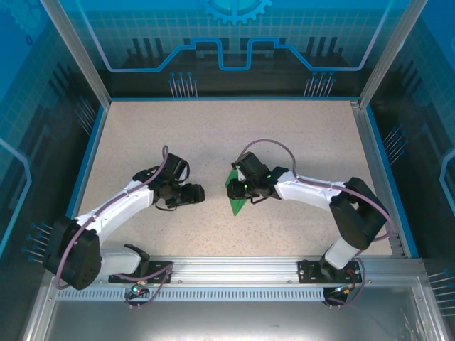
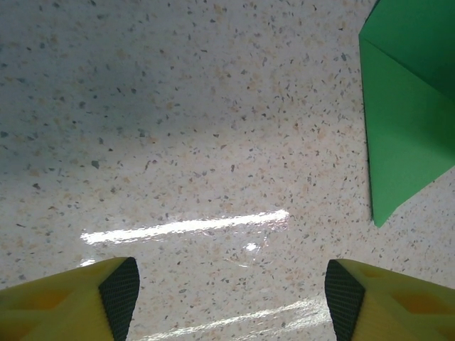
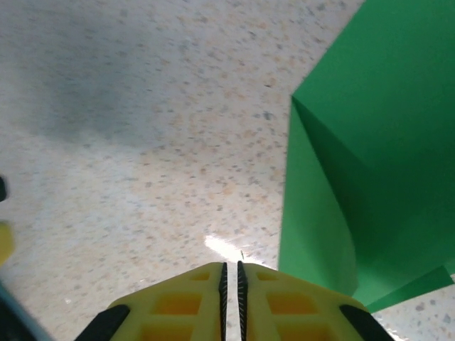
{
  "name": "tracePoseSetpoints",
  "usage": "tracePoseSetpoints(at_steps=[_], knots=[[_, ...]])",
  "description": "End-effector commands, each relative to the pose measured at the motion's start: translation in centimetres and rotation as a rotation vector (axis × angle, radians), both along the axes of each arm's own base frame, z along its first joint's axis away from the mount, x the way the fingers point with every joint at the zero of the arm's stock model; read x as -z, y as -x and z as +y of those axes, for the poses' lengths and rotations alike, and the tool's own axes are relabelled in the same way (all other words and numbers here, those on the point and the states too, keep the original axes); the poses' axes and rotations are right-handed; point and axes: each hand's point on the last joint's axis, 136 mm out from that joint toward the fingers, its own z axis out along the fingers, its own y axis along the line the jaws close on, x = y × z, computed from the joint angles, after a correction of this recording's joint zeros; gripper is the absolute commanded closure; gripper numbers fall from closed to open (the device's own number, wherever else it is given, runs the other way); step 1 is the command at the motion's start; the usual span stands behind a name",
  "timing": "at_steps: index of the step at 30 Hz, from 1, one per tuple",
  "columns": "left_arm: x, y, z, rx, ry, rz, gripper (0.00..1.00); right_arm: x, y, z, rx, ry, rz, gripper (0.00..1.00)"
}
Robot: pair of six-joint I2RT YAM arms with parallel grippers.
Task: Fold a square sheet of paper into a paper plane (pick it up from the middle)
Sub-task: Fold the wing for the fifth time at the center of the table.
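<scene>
Creased green paper sheet (image 1: 236, 195) lies on the desk (image 1: 213, 128) just under the right claw (image 3: 231, 273) — jaws together; left claw (image 2: 231, 288) spread apart.

Overhead; low wrist close-ups sharing paper (image 1: 237, 201)

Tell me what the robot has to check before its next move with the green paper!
1. Are the left jaws open and empty? Ok: they stand wide apart over the table, with nothing between them.
2. Are the right jaws gripping the green paper? Not ok: they are closed on nothing, and the paper is just beside them.
3. Is the paper lying flat? Not ok: one folded flap looks lifted off the table.
4. Is the paper between the two arms, close to both? Ok.
5. Are the folds straight and even? Cannot tell: the right arm hides part of the paper from above.
</scene>
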Motion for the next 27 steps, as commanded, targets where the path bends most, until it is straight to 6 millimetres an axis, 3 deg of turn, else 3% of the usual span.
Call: tracePoseSetpoints(at_steps=[1, 6, 16, 23, 27], knots=[[0.1, -0.4, -0.8, 0.001, 0.058, 0.007, 0.27, 1.5, -0.5, -1.0, 0.016, 0.100, -0.009, 0.87], [0.8, -0.6, -1.3, 0.016, 0.069, 0.031, 0.27, 3.5, -0.4, -2.0, 0.024, 0.162, 0.014, 0.89], [1.7, -1.0, -2.7, 0.032, 0.126, 0.074, 0.27, 5.4, 0.7, -3.8, 0.054, 0.189, 0.041, 0.93], [1.8, -1.9, -4.2, 0.029, 0.180, 0.080, 0.27, 6.9, 1.7, -4.8, 0.087, 0.141, 0.074, 0.96], [1.6, -2.7, -5.6, 0.038, 0.203, 0.065, 0.28, 7.8, 2.0, -5.3, 0.133, 0.016, 0.107, 0.99]])
